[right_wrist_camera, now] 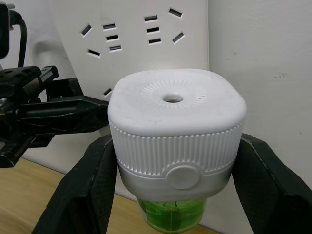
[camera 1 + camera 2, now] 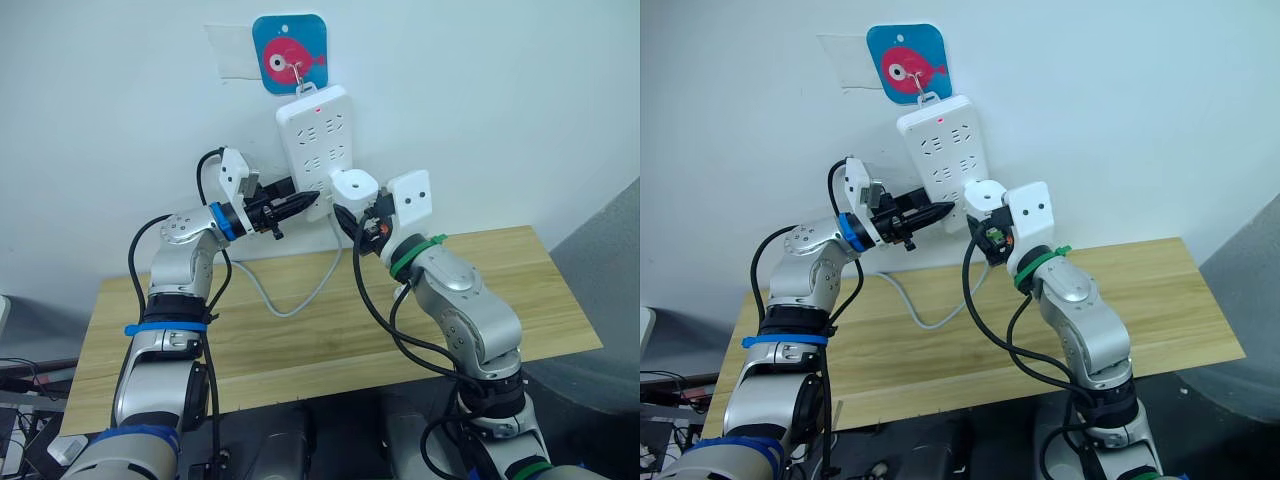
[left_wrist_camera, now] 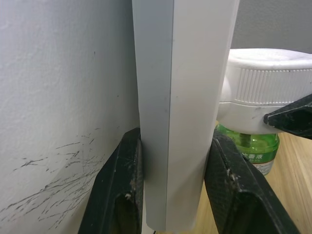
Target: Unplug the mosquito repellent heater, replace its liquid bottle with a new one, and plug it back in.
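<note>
While your left claw (image 2: 300, 204) pinches the power strip (image 2: 315, 135) edge, your right claw (image 1: 173, 190) clamps the mosquito repellent heater (image 1: 174, 134), plugged low on the strip: light, rigid plastic; grip its ribbed sides, pull straight.

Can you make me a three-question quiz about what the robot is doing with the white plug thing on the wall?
1. Where does the power strip hang?
A. on the wall under a fish sticker
B. flat on the table
C. on the floor

2. What colour is the liquid bottle under the mosquito repellent heater?
A. red
B. green
C. blue

3. What is the right tool doing?
A. hanging open in the air
B. resting on the table
C. shut on the heater

Answers: 1 A, it hangs from a hook on the fish sticker. 2 B, green shows below the white body. 3 C, its black fingers press both sides of the heater.
</note>
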`<state>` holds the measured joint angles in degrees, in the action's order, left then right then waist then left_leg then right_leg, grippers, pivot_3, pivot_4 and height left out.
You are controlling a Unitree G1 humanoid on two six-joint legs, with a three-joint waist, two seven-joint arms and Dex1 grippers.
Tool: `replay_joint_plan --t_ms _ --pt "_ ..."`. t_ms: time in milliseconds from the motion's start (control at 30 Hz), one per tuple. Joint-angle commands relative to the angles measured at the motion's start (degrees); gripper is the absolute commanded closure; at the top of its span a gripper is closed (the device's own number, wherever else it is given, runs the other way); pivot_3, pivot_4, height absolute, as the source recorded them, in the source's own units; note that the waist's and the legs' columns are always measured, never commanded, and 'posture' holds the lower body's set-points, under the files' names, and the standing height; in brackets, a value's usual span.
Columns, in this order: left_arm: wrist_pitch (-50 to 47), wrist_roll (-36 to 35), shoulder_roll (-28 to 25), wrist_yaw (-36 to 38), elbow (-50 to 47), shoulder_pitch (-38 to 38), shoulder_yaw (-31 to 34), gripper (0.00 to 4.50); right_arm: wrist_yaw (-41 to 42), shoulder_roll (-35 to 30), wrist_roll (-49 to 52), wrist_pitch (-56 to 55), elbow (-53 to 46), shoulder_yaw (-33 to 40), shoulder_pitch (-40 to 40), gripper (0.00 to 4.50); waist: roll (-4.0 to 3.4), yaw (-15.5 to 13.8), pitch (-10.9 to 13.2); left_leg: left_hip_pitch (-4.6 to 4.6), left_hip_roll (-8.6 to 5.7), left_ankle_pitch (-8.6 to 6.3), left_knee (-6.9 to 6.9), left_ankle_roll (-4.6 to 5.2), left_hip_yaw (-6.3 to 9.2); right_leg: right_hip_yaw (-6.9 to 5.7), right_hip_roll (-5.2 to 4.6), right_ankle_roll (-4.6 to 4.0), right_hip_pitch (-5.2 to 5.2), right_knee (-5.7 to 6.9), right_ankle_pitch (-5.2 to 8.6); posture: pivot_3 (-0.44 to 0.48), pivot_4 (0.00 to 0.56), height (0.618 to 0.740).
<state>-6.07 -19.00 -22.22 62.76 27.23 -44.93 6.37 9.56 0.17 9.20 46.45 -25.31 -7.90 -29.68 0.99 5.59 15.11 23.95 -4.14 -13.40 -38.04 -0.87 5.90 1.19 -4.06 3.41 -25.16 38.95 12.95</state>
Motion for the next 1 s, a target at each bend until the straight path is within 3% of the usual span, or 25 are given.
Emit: replay_joint_plan --t_ms 33,1000 --pt "-0.1 -1.1 2.1 3.7 -4.1 0.3 -4.0 3.20 -2.7 2.7 0.6 -3.2 -2.7 2.5 -6.5 1.51 0.00 0.0 0.0 0.00 0.01 0.00 0.00 0.00 0.00 0.00 0.01 0.00 0.00 0.00 0.00 -0.116 0.248 0.740" --pt "0.0 -1.0 2.0 3.2 -4.2 0.3 -3.8 3.20 -2.2 0.5 -0.7 -5.8 0.0 0.4 -5.6 1.51 0.00 0.2 0.0 0.00 0.11 0.18 0.04 -0.08 0.01 -0.09 0.07 -0.12 0.00 0.00 -0.08 -0.104 0.240 0.740"
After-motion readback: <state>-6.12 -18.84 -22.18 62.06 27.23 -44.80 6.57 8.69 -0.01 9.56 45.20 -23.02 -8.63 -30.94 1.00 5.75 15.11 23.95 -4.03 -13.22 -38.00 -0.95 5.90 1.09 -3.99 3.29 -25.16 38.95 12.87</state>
